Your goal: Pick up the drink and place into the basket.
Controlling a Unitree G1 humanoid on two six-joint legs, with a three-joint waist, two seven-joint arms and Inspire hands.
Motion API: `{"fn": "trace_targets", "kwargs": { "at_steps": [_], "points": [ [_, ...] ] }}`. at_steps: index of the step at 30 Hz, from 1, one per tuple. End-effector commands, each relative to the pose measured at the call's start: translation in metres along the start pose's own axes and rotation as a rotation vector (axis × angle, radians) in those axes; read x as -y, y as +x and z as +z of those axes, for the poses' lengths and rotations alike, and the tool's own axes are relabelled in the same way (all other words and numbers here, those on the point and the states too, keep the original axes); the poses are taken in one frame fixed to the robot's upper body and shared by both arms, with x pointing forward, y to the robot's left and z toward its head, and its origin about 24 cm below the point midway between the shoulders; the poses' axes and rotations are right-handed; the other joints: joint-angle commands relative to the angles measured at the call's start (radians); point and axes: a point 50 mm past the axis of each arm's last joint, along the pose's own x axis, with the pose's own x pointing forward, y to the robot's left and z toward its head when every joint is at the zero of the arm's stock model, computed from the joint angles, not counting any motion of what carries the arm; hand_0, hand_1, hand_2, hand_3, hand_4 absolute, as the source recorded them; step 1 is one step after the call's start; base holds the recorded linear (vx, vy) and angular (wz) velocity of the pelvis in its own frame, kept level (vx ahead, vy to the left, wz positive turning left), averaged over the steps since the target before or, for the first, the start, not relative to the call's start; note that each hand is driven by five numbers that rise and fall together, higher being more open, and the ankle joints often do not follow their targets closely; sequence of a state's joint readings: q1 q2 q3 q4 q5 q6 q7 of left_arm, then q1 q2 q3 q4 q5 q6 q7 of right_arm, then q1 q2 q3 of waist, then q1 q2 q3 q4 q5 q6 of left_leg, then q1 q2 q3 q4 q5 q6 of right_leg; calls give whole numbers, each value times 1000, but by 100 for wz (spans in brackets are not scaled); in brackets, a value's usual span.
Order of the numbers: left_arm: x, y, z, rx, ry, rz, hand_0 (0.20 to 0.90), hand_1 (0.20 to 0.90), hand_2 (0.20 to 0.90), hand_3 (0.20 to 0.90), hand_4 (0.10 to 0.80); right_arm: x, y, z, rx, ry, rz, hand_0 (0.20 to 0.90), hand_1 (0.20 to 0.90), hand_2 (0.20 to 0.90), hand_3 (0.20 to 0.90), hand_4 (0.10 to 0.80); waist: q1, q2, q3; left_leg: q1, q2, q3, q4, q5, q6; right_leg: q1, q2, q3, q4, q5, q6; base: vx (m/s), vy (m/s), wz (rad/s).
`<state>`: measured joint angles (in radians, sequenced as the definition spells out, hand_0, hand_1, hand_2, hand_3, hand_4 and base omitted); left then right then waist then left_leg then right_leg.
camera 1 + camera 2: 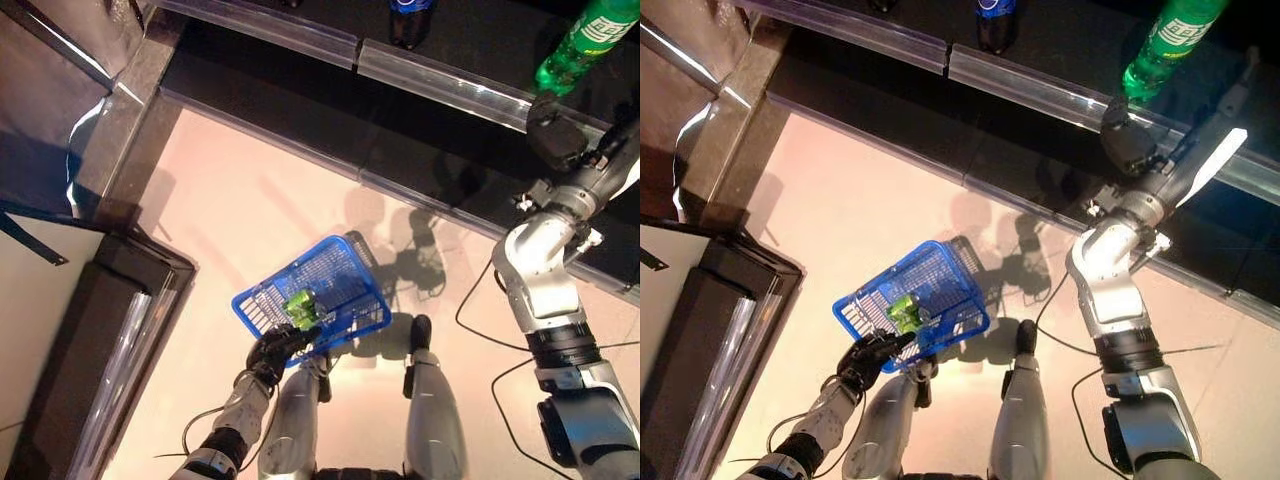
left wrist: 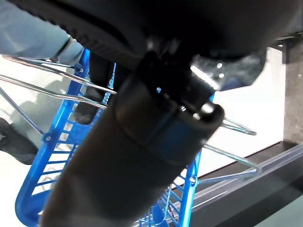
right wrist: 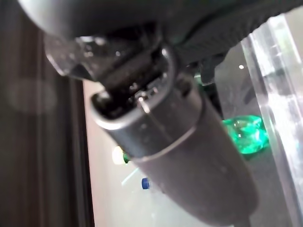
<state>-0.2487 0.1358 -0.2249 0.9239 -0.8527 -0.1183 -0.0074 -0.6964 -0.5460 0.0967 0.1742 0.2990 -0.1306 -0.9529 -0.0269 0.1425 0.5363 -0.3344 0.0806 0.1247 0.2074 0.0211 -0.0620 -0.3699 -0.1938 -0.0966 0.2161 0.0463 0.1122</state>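
Right hand (image 1: pixel 1127 143) reaches to the shelf; fingers around the green drink bottle (image 1: pixel 1168 40) base, still open. Left hand (image 1: pixel 868 360) fingers clasp the blue basket (image 1: pixel 940 270) handle, holding it ready below.

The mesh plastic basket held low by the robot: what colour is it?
Blue; the mesh plastic basket shows best in the left eye view.
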Motion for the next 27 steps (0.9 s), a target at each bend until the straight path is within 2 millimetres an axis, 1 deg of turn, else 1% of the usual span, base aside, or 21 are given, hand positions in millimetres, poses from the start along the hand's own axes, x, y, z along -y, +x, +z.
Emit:
{"fn": "trace_targets", "kwargs": {
  "at_steps": [1, 5, 9, 12, 16, 17, 18, 20, 22, 24, 25, 27],
  "points": [
    [-51, -20, -9, -23, 47, 135, 300, 300, 300, 200, 100, -9, 26, 70, 260, 185, 3, 900, 900, 900, 900, 800, 19, -40, -16, -43, 10, -81, 112, -28, -1, 17, -39, -3, 51, -38, -29, 0, 0, 0],
    [-49, -18, -6, -19, 45, 132, 300, 300, 300, 200, 100, -16, 35, 77, 220, 215, 11, 900, 900, 900, 900, 800, 25, -34, -16, -58, 7, -79, 112, -25, 0, -2, -35, -1, 59, -41, -34, 0, 0, 0],
    [-50, -18, -2, -15, 43, 123, 300, 300, 300, 200, 100, -18, 53, 82, 178, 226, -9, 900, 900, 900, 900, 800, 36, -27, -16, -60, 4, -76, 93, -16, 2, -6, -31, -4, 49, -40, -35, 0, 0, 0],
    [-51, -18, -1, -14, 45, 121, 300, 300, 300, 200, 100, -17, 68, 90, 166, 260, -30, 900, 900, 900, 900, 800, 45, -21, -16, -64, 3, -75, 82, -11, 2, -13, -33, -11, 48, -39, -36, 0, 0, 0],
    [-51, -19, 1, -16, 41, 119, 300, 300, 300, 200, 100, -18, 79, 98, 152, 291, -5, 900, 900, 900, 900, 800, 52, -14, -16, -77, -2, -79, 91, -11, 2, -28, -37, -15, 60, -43, -38, 0, 0, 0],
    [-51, -19, 1, -16, 41, 119, 300, 300, 300, 200, 100, -18, 79, 98, 152, 291, -5, 900, 900, 900, 900, 800, 52, -14, -16, -77, -2, -79, 91, -11, 2, -28, -37, -15, 60, -43, -38, 0, 0, 0],
    [-51, -19, 3, -21, 42, 117, 300, 300, 300, 200, 100, -21, 84, 104, 141, 305, 6, 900, 900, 900, 900, 800, 56, -10, -16, -86, -6, -81, 94, -10, 4, -40, -39, -16, 67, -44, -38, 0, 0, 0],
    [-51, -19, 3, -25, 45, 113, 300, 300, 300, 200, 100, -21, 88, 107, 136, 311, 0, 900, 900, 900, 900, 800, 58, -8, -16, -92, -8, -80, 97, -10, 6, -49, -40, -18, 74, -45, -39, 0, 0, 0],
    [-51, -19, 3, -26, 45, 110, 300, 300, 300, 200, 100, -21, 90, 110, 136, 309, -12, 900, 900, 900, 900, 800, 59, -6, -16, -96, -9, -79, 99, -10, 6, -55, -40, -18, 79, -47, -41, 0, 0, 0],
    [-50, -19, 2, -26, 44, 102, 300, 300, 300, 200, 100, -18, 97, 114, 141, 288, -50, 900, 900, 900, 900, 800, 62, -3, -16, -109, -12, -79, 110, -13, 6, -68, -43, -21, 92, -52, -43, 0, 0, 0],
    [-50, -19, 2, -26, 44, 95, 300, 300, 300, 200, 100, -15, 102, 117, 137, 282, -69, 900, 900, 900, 900, 800, 65, 0, -16, -123, -12, -78, 127, -20, 8, -84, -46, -23, 111, -59, -45, 23, 7, -5],
    [-50, -20, 1, -30, 46, 94, 300, 300, 300, 200, 100, -13, 106, 118, 138, 271, -79, 900, 900, 900, 900, 800, 67, 3, -16, -129, -12, -78, 143, -32, 8, -92, -49, -23, 130, -71, -46, 12, 5, -3]
  ]
}}
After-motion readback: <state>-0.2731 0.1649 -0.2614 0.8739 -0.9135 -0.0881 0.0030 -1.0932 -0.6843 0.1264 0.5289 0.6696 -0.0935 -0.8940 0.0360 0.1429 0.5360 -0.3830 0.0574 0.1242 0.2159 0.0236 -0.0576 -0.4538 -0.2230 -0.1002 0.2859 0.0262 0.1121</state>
